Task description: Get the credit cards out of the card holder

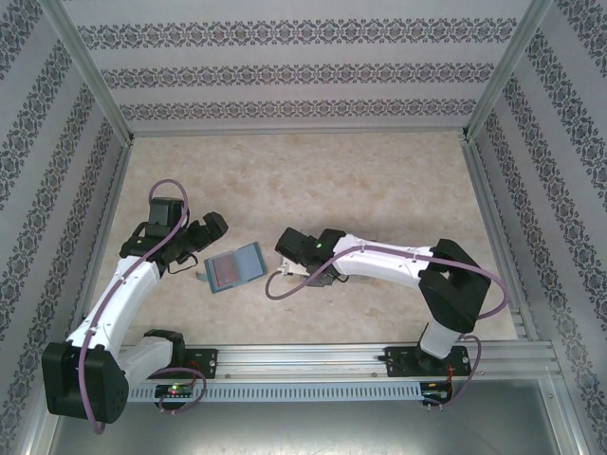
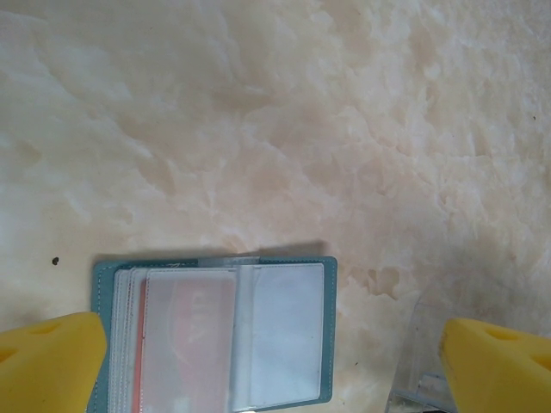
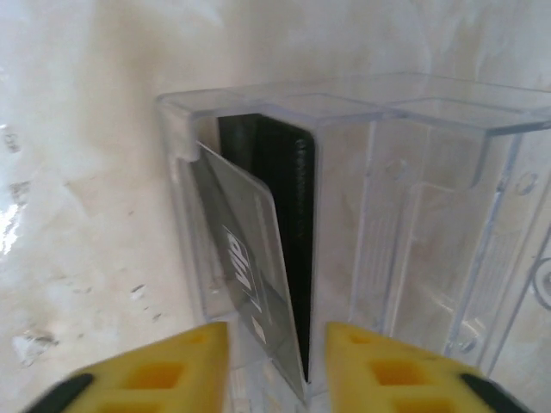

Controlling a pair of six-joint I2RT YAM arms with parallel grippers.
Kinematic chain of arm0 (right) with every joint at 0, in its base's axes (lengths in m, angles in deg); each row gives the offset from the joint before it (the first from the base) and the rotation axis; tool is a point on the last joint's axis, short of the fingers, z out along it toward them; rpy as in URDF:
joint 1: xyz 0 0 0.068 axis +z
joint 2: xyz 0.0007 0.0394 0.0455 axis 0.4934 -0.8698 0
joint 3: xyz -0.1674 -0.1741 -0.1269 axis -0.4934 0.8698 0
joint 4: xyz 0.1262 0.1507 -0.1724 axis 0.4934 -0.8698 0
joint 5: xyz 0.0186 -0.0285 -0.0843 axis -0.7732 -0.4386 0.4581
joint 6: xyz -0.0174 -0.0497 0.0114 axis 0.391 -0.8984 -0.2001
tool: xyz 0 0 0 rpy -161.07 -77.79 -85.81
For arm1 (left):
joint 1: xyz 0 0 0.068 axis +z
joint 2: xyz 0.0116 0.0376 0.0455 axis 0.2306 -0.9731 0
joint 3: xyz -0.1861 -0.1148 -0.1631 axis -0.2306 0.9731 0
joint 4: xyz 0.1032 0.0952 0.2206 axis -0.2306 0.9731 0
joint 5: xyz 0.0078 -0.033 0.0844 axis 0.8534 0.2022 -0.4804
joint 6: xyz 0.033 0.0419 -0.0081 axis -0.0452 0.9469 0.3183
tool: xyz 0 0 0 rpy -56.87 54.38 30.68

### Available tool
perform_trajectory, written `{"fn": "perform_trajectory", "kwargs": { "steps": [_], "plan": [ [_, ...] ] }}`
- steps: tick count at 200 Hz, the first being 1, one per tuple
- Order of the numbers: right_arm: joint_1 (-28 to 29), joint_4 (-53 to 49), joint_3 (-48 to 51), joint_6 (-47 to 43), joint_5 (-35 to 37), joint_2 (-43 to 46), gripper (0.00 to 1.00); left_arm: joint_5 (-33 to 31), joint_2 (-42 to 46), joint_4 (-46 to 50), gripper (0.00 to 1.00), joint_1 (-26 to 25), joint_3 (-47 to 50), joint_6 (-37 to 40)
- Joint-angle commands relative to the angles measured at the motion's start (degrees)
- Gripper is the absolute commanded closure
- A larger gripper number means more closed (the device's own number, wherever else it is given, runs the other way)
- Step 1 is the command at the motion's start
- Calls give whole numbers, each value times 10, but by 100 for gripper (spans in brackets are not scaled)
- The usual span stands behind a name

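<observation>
The teal card holder (image 1: pixel 234 268) lies open on the table between the arms, and its clear sleeves (image 2: pixel 284 331) face up. A reddish credit card (image 2: pixel 185 344) shows through the left sleeve. My left gripper (image 2: pixel 275 379) hovers wide open over the holder, one yellow fingertip (image 2: pixel 52 361) on each side of it. My right gripper (image 3: pixel 275 379) is open at a clear plastic box (image 3: pixel 430 215). A grey credit card (image 3: pixel 250 258) leans in the box's left compartment against a black card (image 3: pixel 297 215). Its lower edge stands between my fingertips, with a gap on both sides.
The clear box's corner (image 2: pixel 422 379) sits just right of the holder. Patterned walls and metal posts (image 1: pixel 90 76) enclose the marbled table (image 1: pixel 313 180). A rail (image 1: pixel 313 360) runs along the near edge.
</observation>
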Motion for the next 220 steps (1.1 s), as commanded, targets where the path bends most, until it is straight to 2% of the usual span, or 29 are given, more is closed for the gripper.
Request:
{"fn": "perform_trajectory", "kwargs": {
  "steps": [1,34,65,92,113,140,162,190,205,220],
  "plan": [
    [-10,4,-19,22,53,-8,61,0,9,19,0,7,0,12],
    [-15,13,-26,30,83,-4,64,1,9,18,0,7,2,11],
    [-16,15,-26,44,78,15,64,1,9,17,0,7,2,11],
    [-16,28,-32,75,65,38,68,0,9,20,0,7,4,9],
    [-16,44,-54,124,25,49,75,3,9,24,0,7,7,3],
    [-16,65,-96,204,-32,36,100,16,14,29,1,7,18,-8],
    [-21,63,-148,301,-70,4,100,23,26,35,5,7,33,-21],
    [-41,49,-210,421,-182,-56,100,27,48,36,10,7,63,-46],
    [-51,58,-226,467,-241,-88,100,28,56,34,16,7,81,-59],
    [-54,77,-233,497,-268,-113,100,34,63,29,26,7,97,-72]
  ]
}}
